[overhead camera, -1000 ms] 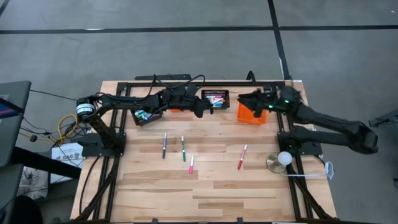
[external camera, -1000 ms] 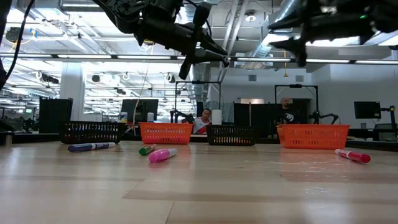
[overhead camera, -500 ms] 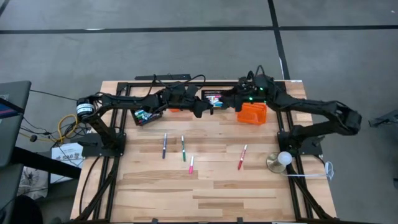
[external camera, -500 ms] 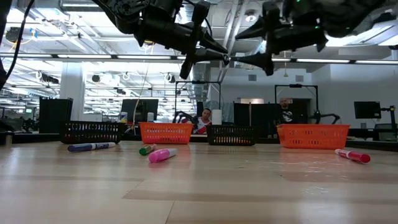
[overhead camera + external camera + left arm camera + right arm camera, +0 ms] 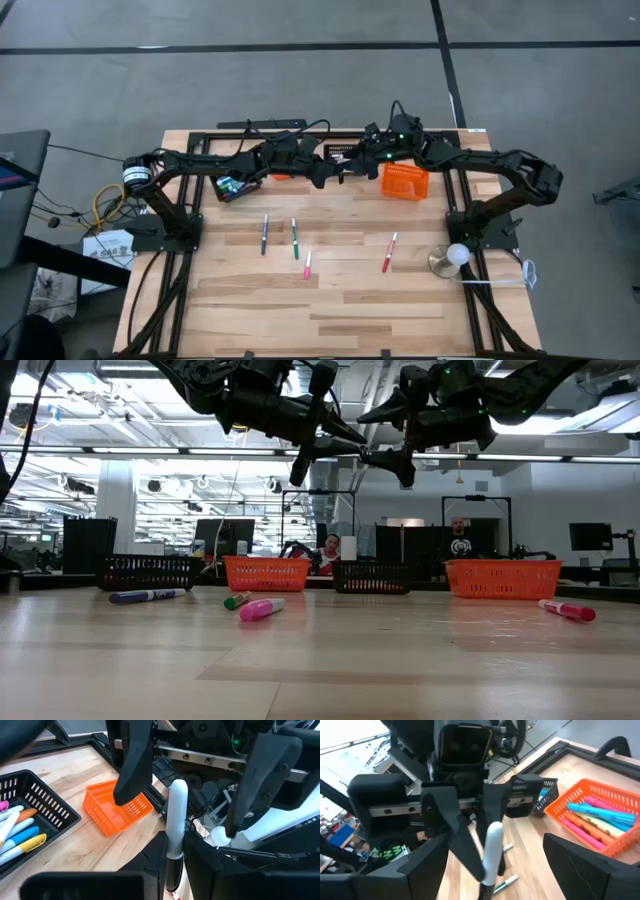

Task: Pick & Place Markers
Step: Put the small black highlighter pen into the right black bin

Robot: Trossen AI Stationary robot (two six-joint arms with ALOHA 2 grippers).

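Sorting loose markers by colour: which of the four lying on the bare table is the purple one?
The purple marker, farthest toward the left arm's side. Next to it lie the green marker, the pink marker and, apart, the red marker.

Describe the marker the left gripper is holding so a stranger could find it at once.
Look above the table's back edge, between the black basket and the orange basket, where the two arms meet. The left gripper is shut on a white marker, with the open right gripper facing it. Unlike the coloured markers lying on the table, it is in the air.
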